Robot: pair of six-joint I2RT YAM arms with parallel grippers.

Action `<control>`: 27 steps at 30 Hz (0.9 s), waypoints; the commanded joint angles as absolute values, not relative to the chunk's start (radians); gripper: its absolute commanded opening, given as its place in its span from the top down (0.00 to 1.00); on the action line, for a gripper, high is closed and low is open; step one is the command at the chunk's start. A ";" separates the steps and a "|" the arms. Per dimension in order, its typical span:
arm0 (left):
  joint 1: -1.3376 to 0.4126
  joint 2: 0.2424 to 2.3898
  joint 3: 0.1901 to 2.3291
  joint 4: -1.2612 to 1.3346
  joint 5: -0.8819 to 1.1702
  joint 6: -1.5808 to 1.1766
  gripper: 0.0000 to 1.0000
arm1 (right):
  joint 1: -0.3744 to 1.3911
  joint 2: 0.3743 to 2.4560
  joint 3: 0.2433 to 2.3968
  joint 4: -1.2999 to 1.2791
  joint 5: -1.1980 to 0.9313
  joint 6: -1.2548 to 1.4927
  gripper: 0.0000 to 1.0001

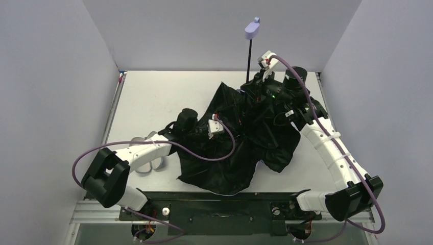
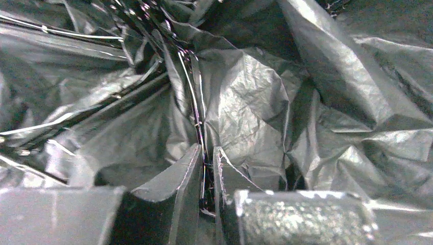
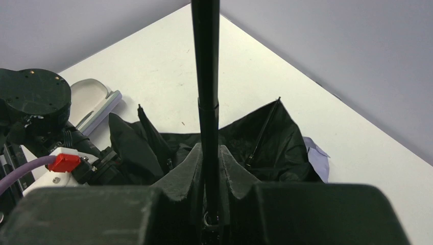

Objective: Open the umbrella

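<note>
Sprawling on white table (image 1: pixel 153 97), grey walls (image 1: pixel 214 30): umbrella (image 1: pixel 245 148); left gripper (image 2: pixel 207 153), right gripper (image 3: pixel 209 153) clamping it.

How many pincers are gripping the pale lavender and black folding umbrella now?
2. The left pincer pinches a thin metal rib amid the umbrella's crumpled black lining; the right pincer clamps its thin black shaft.

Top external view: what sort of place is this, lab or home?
Most likely a lab test cell: plain panel walls box in a white table, and the left arm and right arm are bolted to a metal rail at its near edge. Only the umbrella looks domestic.
</note>
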State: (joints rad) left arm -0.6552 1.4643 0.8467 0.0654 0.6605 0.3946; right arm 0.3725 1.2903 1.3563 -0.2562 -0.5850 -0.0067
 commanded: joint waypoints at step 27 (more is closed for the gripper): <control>-0.672 1.449 1.124 0.431 0.503 -0.058 0.45 | 0.462 1.176 1.276 -0.050 -0.557 0.020 1.00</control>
State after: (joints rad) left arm -0.6594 1.4017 1.0859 0.3103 0.5014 -0.0654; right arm 0.4534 1.2213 1.2591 -0.1772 -0.5743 -0.0132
